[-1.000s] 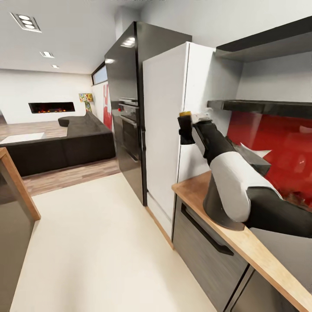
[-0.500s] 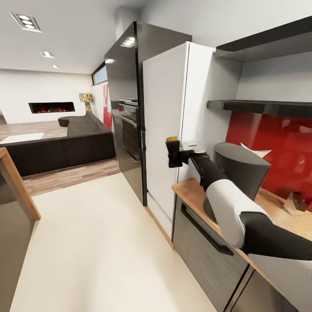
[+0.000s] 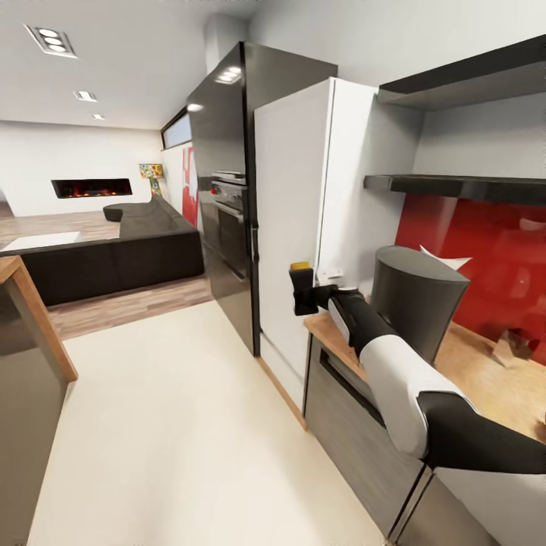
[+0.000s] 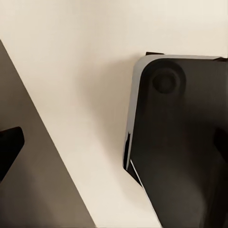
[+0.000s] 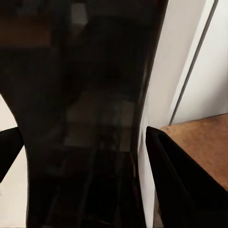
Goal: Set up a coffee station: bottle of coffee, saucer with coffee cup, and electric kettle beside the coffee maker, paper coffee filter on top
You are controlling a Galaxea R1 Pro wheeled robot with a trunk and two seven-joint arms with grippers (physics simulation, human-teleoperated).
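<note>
My right gripper (image 3: 302,293) is shut on the bottle of coffee (image 3: 302,285), a dark bottle with a yellow cap. It hangs in the air just off the left end of the wooden countertop (image 3: 485,387). In the right wrist view the dark bottle (image 5: 85,118) sits between the two fingers (image 5: 180,185). The coffee maker (image 3: 417,299), a dark grey drum, stands on the countertop right of the bottle. Something white (image 3: 446,261) peeks out behind it. In the left wrist view my left gripper (image 4: 118,137) is open over pale floor, beside the robot's dark base (image 4: 180,142).
A white fridge (image 3: 296,212) and a tall black oven column (image 3: 227,152) stand left of the countertop. Dark shelves (image 3: 455,186) run above the red backsplash. A small brown object (image 3: 509,347) lies on the counter. A wooden-edged island (image 3: 30,311) is at left, a sofa (image 3: 114,258) beyond.
My right arm came down and left with the bottle, from shelf height to the counter's end. The head view has also shifted slightly.
</note>
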